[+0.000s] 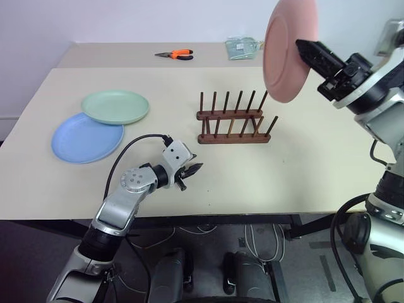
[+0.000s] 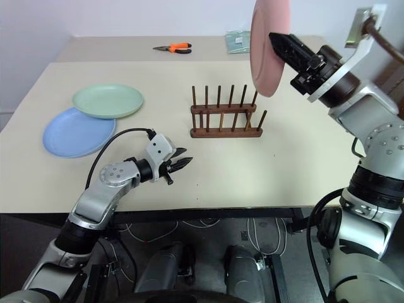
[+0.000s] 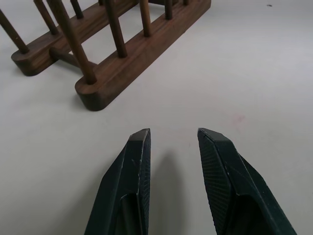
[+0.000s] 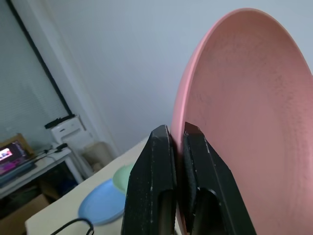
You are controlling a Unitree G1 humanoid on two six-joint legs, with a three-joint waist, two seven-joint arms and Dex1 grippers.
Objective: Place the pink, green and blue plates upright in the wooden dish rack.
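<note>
Far left: blue plate (image 1: 86,137) and green plate (image 1: 115,106) flat, overlapping. Left gripper (image 1: 190,172) parted, empty, near the wooden dish rack (image 1: 232,120). Right gripper (image 1: 302,48) clamped on pink plate (image 1: 287,49), upright, above rack's right end; slots down-left.

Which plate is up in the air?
The pink plate. The right gripper holds it above the table, while the green plate and blue plate lie flat.
</note>
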